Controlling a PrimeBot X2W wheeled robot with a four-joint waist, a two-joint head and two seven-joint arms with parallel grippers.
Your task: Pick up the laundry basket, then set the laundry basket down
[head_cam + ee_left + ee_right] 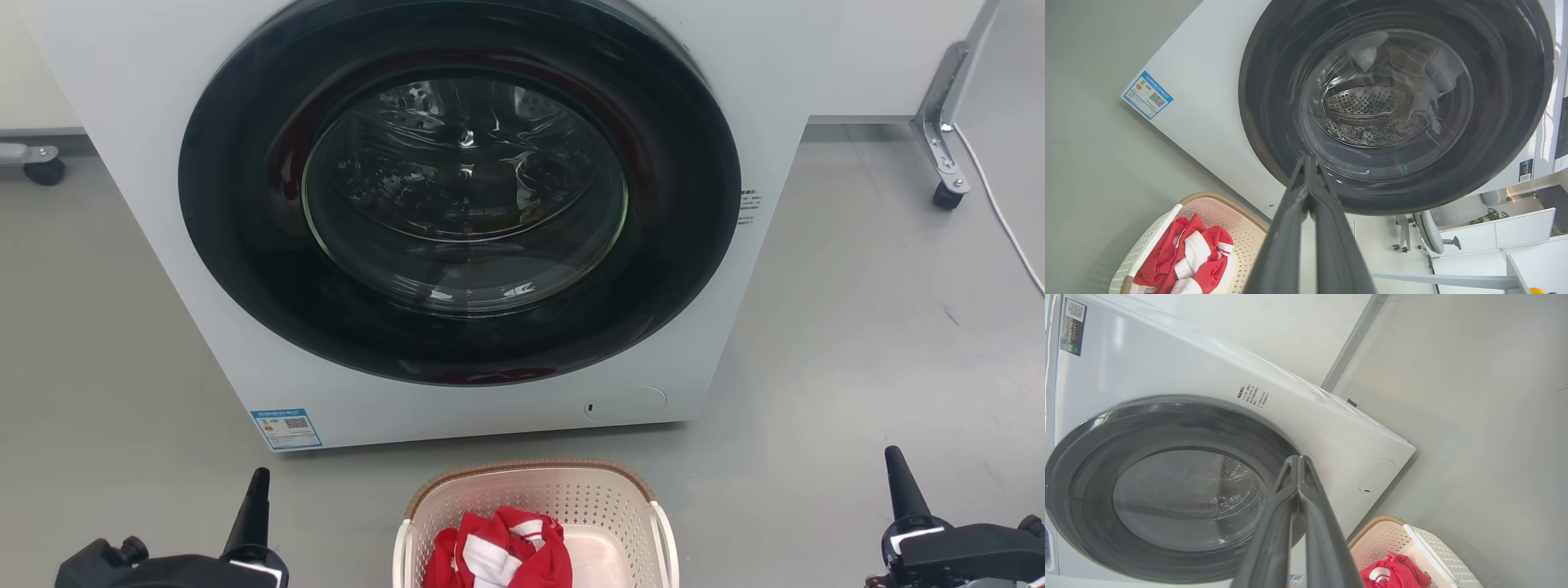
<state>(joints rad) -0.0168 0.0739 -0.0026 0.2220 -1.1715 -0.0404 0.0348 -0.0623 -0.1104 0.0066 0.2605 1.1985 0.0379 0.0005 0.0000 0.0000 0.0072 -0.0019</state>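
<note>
The laundry basket [571, 500] stands on the floor [857, 327] just in front of the washing machine [147, 106], with a red-and-white garment [498, 547] inside. The left gripper [258, 490] and the right gripper [898, 474] are on either side, apart from it, jaws closed and empty.

The laundry basket [571, 500] is showing cream-white perforated walls and a brown woven-look rim, its cloth [490, 549] red with white bands. The washing machine [122, 106] is gleaming white, door ring [237, 245] black, floor [857, 343] grey.
</note>
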